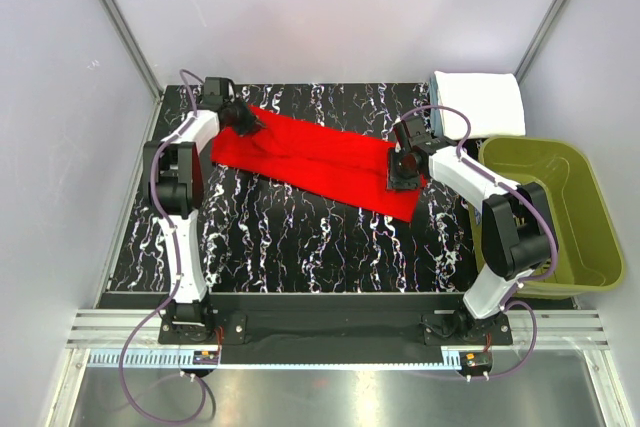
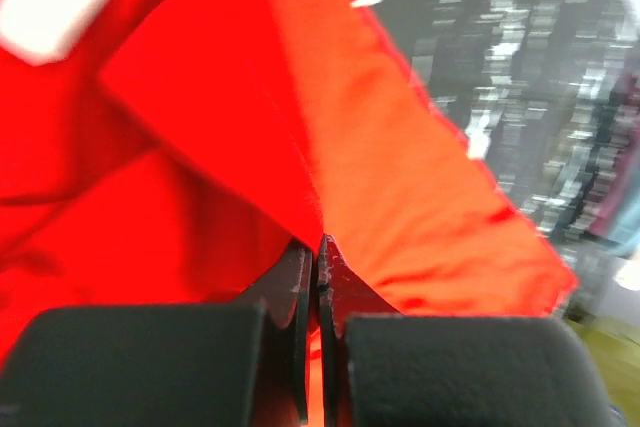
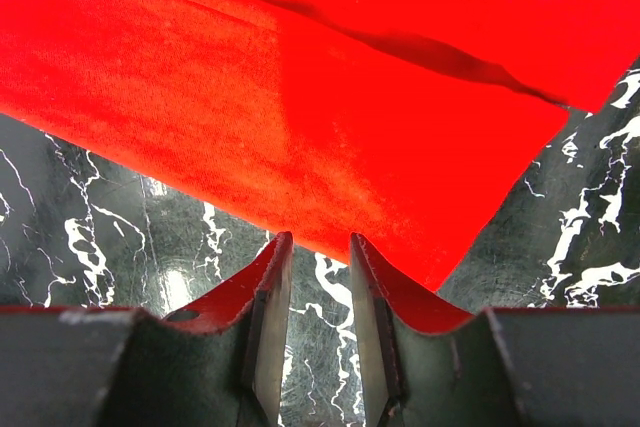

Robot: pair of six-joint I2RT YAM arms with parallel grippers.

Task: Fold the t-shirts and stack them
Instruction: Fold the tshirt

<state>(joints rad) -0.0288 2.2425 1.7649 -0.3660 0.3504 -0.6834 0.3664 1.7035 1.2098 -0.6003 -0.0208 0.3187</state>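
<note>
A bright red t-shirt (image 1: pixel 320 159) lies as a long band slanting across the black marbled table (image 1: pixel 300 247). At its far-left end my left gripper (image 1: pixel 243 119) is shut, and in the left wrist view a raised fold of the red cloth (image 2: pixel 430 197) is pinched at the tips of that gripper (image 2: pixel 320 247). My right gripper (image 1: pixel 402 175) stands over the shirt's right end. In the right wrist view it (image 3: pixel 320 242) is open with bare table between the fingers, and the edge of the red shirt (image 3: pixel 300 97) lies just ahead of the tips. A folded white t-shirt (image 1: pixel 480 102) rests at the back right.
An olive-green plastic basket (image 1: pixel 590 207) stands at the table's right edge, close beside the right arm. White walls close in the back and both sides. The near half of the marbled table shows bare surface.
</note>
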